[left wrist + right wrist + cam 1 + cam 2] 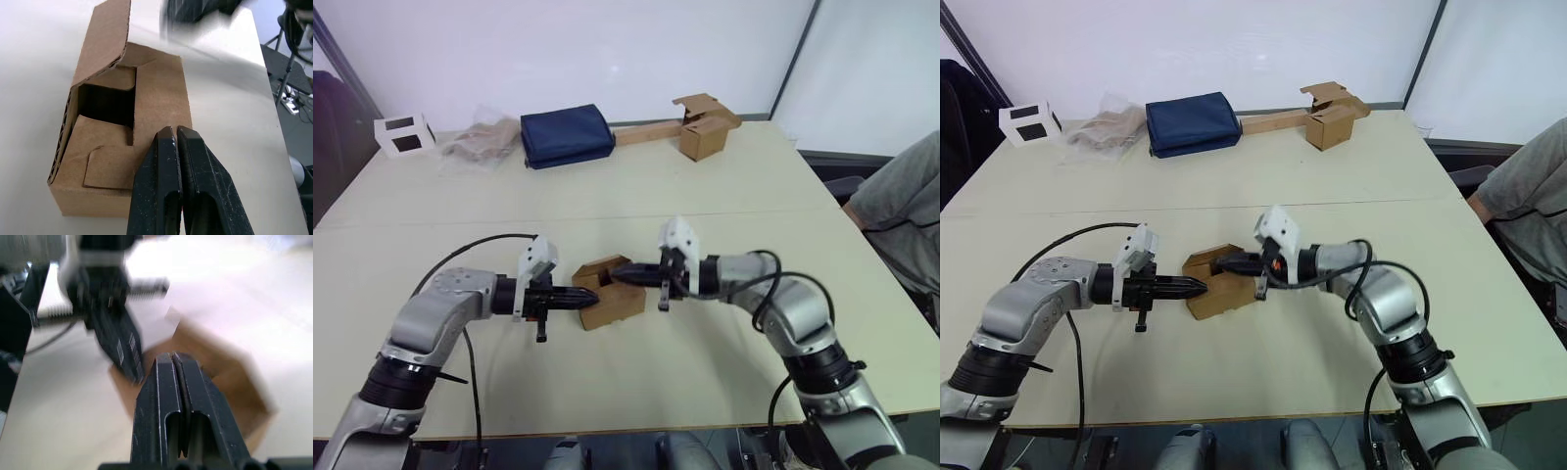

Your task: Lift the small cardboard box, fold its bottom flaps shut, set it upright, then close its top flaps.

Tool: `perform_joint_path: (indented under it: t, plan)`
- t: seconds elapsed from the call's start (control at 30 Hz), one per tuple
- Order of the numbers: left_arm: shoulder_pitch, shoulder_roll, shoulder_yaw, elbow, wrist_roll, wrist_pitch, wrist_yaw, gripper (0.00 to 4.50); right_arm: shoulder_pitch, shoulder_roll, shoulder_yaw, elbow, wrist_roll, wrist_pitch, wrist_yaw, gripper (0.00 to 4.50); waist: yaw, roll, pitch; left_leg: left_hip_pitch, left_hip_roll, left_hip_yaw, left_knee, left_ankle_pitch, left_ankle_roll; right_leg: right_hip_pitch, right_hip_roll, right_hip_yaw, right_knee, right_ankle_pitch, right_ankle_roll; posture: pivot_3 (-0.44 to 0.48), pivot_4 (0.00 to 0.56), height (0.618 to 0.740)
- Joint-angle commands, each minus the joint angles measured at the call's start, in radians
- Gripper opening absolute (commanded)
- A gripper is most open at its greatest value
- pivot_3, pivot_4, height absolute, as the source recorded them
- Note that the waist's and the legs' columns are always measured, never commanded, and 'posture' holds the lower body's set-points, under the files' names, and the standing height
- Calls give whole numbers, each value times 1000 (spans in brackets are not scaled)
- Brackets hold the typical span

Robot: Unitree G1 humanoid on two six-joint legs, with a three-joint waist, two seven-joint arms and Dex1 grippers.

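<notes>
Small cardboard box [610, 293] stands near the front middle of the surface [636, 186], between the two arms; open end faces up, one flap raised, the inner flaps partly folded in with a dark gap showing. Left gripper closed, holding nothing, tips against the folded flaps. Right gripper [1218, 262] closed, empty, tips at the box's top edge. Judgement: brace with the right, push the inner flaps flush first, then press the raised flap down slowly so the box does not slide.
</notes>
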Motion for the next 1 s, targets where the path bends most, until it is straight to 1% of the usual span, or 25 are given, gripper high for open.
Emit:
perform_joint_path:
  t: [0.03,0.2,0.27,0.37,0.43,0.57,0.63,0.77,0.8,0.93,1.0]
  plan:
    - [8,19,16,-24,-7,-5,-2,93,-97,17,-23,47,21,-24,20,0,-1,0,0,0,0,0,0,0,0,0,0,0,0,0,0,0,150,740]
    - [3,21,13,-22,-4,-7,-5,93,-186,105,121,321,-120,-177,74,0,-12,0,0,1,0,0,-1,0,0,0,0,0,0,0,0,0,150,740]
    - [0,20,10,-18,-1,-10,-6,93,-195,130,154,391,-158,-226,91,0,-13,0,0,0,0,0,-1,0,0,-1,0,0,0,0,0,0,150,740]
    - [-6,14,6,-8,7,-18,-2,93,-172,178,183,474,-197,-272,84,0,-12,0,0,0,0,0,-1,0,0,-1,0,0,-1,0,0,0,150,740]
    - [-9,15,4,1,16,-27,1,93,-129,186,196,450,-198,-266,94,0,-11,0,0,0,0,0,-1,0,0,-1,0,0,0,0,0,0,150,740]
    - [-20,32,23,-8,7,-16,-1,93,-41,163,203,344,-194,-238,105,0,-11,0,0,-1,0,0,-1,0,0,-1,0,0,0,0,0,0,150,740]
    - [-19,48,42,-5,-1,-7,-2,93,-19,161,198,337,-207,-240,89,0,-12,0,0,0,0,0,-1,0,0,-1,0,0,0,0,0,0,150,740]
    - [-9,101,65,33,-2,-33,-49,93,11,154,196,327,-227,-246,63,0,-12,0,0,0,0,0,-1,0,0,-1,1,0,1,0,0,0,150,740]
    - [-30,97,64,57,-2,-37,-52,93,19,154,186,313,-220,-237,53,0,-12,0,0,0,0,0,-1,0,0,-1,0,0,1,0,0,0,150,740]
    - [-150,11,47,137,-6,-39,-18,93,52,130,154,191,-180,-164,38,0,7,0,0,0,0,0,1,0,-1,0,0,-1,1,0,0,0,150,740]
    - [-177,-12,44,154,-5,-34,-16,93,62,121,145,145,-165,-135,36,0,13,0,0,-1,-1,0,1,0,-1,0,-1,-1,0,0,0,0,150,740]
